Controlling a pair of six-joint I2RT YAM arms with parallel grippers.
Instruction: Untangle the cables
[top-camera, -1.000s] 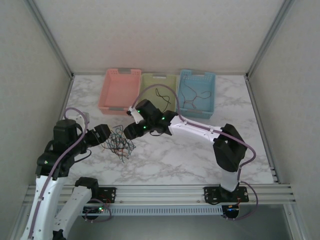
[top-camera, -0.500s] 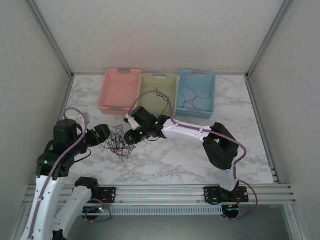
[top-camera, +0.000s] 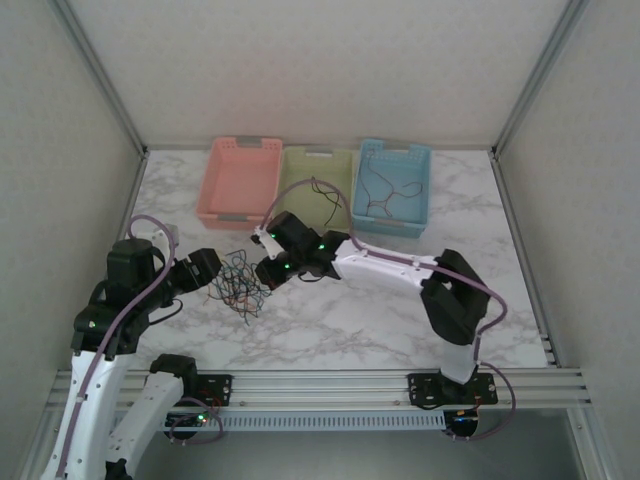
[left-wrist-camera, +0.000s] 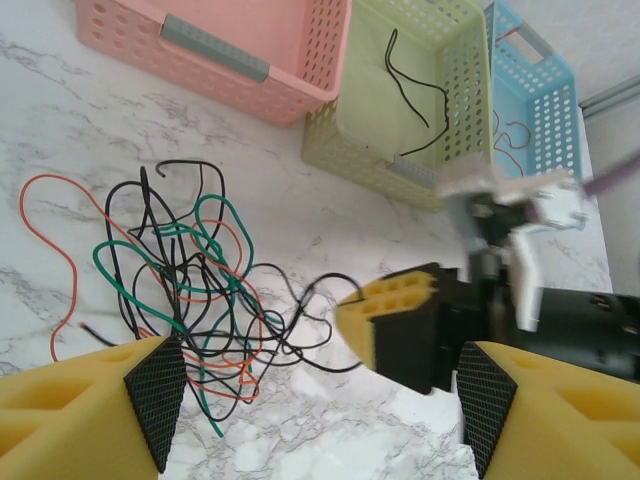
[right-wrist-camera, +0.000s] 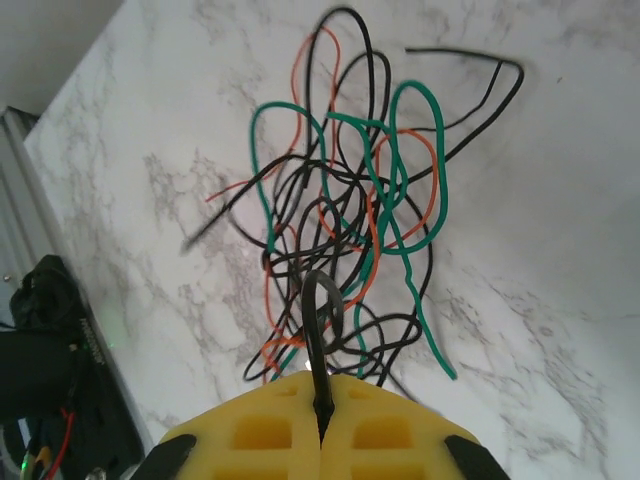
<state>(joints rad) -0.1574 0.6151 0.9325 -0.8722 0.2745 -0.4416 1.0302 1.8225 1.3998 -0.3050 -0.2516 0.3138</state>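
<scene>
The cables (top-camera: 238, 285) lie in a loose tangle of black, green and orange-red strands on the marble-patterned desk (top-camera: 400, 320), near its left front, between the two arms. The right fingers (right-wrist-camera: 290, 425) are pressed together, pinching a black loop at the near edge of the tangle, which in the right wrist view spreads away from them across the desk (right-wrist-camera: 520, 300) as crossing green and orange loops over black ones (right-wrist-camera: 350, 220). From above, these fingers (top-camera: 266, 272) sit at the right edge of the heap. The left fingers (left-wrist-camera: 155, 400) stand well apart and hold nothing, hovering at the opposite side of the tangle (left-wrist-camera: 190, 290) with the strands lying well below their dark pads; from above they (top-camera: 207, 270) are just beside the left edge of the heap. Along the far edge of the desk three baskets stand side by side: a pink basket (top-camera: 240, 150), a green basket (top-camera: 300, 190) with one black cable (top-camera: 325, 195) lying in it, and a blue basket (top-camera: 418, 190) with a dark red-brown cable (top-camera: 385, 195) inside.
</scene>
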